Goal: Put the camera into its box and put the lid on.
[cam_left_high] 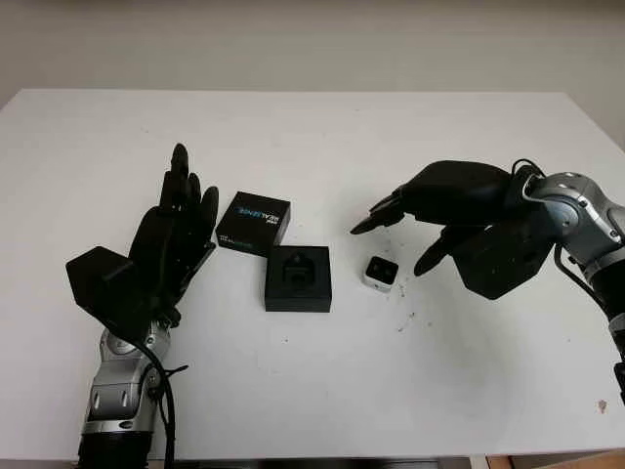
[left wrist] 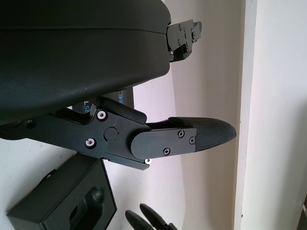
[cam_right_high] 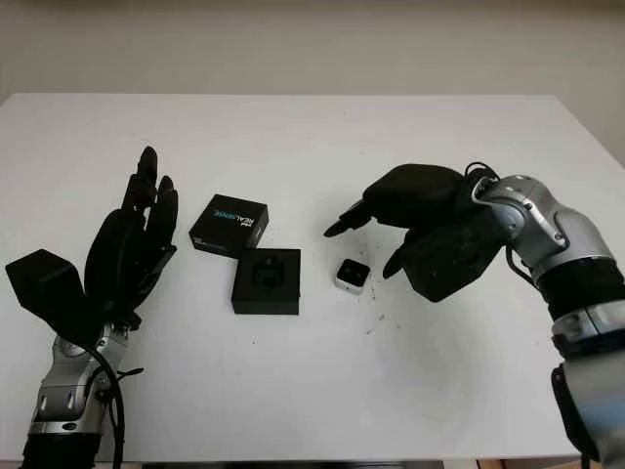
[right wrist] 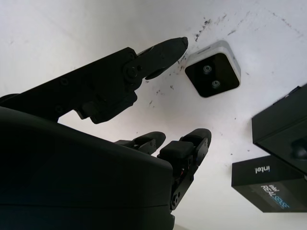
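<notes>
Right hand [cam_right_high: 376, 234] — open — over camera [cam_right_high: 351, 276]

Soft, even light from overhead; the white desk [cam_left_high: 312, 371] reads bright w/ no hard glare. My right hand [cam_left_high: 410, 230] throws just a faint, diffuse shadow below it. My black hands lose detail in their dark shells. Head views dim slightly toward the corners. In my left wrist view, the near shell of my left hand [left wrist: 81, 52] is soft.

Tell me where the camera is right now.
The camera sits on the white table, just right of the open box and apart from it, under the fingers of the open right hand.
</notes>
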{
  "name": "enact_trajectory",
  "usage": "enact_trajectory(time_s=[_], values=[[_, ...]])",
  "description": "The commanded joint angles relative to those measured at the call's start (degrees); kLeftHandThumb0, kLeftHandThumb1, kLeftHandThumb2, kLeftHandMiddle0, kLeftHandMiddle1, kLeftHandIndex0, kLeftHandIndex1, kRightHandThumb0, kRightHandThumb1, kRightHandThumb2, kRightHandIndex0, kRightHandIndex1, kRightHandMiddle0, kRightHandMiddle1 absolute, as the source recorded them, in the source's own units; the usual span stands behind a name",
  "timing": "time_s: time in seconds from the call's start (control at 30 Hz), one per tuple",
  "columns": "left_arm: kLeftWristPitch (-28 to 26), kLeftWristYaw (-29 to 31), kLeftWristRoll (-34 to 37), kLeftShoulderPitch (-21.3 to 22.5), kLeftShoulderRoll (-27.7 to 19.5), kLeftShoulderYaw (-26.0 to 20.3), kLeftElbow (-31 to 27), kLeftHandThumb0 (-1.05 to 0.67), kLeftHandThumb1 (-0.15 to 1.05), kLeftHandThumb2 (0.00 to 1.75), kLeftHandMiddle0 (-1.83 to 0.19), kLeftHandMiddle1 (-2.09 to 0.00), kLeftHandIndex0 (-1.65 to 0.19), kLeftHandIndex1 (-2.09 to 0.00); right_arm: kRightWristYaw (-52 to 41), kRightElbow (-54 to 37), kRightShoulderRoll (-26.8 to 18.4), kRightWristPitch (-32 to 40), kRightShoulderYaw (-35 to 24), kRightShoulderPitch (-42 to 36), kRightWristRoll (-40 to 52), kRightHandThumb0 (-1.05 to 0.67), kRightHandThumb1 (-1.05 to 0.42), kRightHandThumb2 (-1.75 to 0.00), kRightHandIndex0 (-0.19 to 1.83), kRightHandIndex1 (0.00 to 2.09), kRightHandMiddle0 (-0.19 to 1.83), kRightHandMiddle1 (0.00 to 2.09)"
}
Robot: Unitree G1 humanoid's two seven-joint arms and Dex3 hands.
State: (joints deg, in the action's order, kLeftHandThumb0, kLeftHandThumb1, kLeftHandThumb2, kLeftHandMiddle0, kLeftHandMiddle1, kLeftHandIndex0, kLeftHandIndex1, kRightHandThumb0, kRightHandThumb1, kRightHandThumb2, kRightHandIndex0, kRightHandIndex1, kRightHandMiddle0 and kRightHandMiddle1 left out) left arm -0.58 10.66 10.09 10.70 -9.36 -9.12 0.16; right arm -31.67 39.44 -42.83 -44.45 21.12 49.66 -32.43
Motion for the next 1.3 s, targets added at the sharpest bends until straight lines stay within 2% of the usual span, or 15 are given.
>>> enact_trajectory(time_s=[0.0,0.43,0.5,0.53,0.6,0.7,1.0,1.27], values=[[0.48,-0.20,0.04,-0.35,-0.28,-0.30,-0.66,-0.73,1.05,0.47,0.19,0.00,0.19,0.00,-0.24,-0.95,-0.18,0.11,0.24,-0.66,0.04,-0.44,-0.81,-0.06,0.42,0.15,0.48,0.13],[0.15,0.42,0.90,-0.74,-0.20,-0.38,-0.92,-0.72,1.05,0.46,0.19,0.00,0.19,0.00,0.07,-0.93,-0.21,-1.19,-0.14,-3.48,1.83,-0.44,-0.81,-0.06,0.39,0.28,0.45,0.18],[0.09,0.27,0.56,-0.91,-0.32,-0.18,-1.09,-0.72,1.05,0.47,0.19,0.00,0.19,0.00,0.00,-0.86,-0.03,-1.45,-0.02,-3.54,2.29,-0.44,-0.82,-0.05,0.18,0.70,0.32,0.44],[0.04,0.17,0.39,-0.97,-0.37,-0.10,-1.17,-0.72,1.05,0.47,0.19,0.00,0.19,0.00,0.04,-0.82,0.01,-1.57,0.02,-3.57,2.42,-0.44,-0.82,-0.05,0.11,0.84,0.25,0.60],[-0.05,-0.20,0.06,-1.11,-0.31,0.03,-1.39,-0.72,1.05,0.47,0.19,0.00,0.19,0.00,1.55,0.24,0.28,-2.96,-0.05,-3.88,2.48,-0.43,-0.82,-0.05,0.06,1.02,0.16,0.84],[0.17,-0.19,0.03,-1.26,-0.24,0.13,-1.51,-0.71,1.05,0.48,0.19,0.00,0.19,0.00,4.44,1.93,0.51,-4.61,0.03,-4.36,1.69,-0.43,-0.84,-0.06,0.02,1.21,0.10,1.05],[0.12,-0.65,-0.42,-1.82,-0.07,0.23,-1.88,-0.72,1.05,0.48,0.19,0.00,0.19,0.00,13.13,7.67,1.48,-7.07,1.05,-4.19,-1.99,-0.39,-0.86,-0.06,0.05,1.32,0.13,1.19],[-0.07,-0.48,-0.70,-2.17,-0.41,0.25,-2.33,-0.72,1.05,0.49,0.19,0.00,0.19,0.00,16.37,9.97,1.99,-6.82,2.62,-3.51,-5.42,-0.39,-0.86,-0.05,0.04,1.32,0.13,1.18]])
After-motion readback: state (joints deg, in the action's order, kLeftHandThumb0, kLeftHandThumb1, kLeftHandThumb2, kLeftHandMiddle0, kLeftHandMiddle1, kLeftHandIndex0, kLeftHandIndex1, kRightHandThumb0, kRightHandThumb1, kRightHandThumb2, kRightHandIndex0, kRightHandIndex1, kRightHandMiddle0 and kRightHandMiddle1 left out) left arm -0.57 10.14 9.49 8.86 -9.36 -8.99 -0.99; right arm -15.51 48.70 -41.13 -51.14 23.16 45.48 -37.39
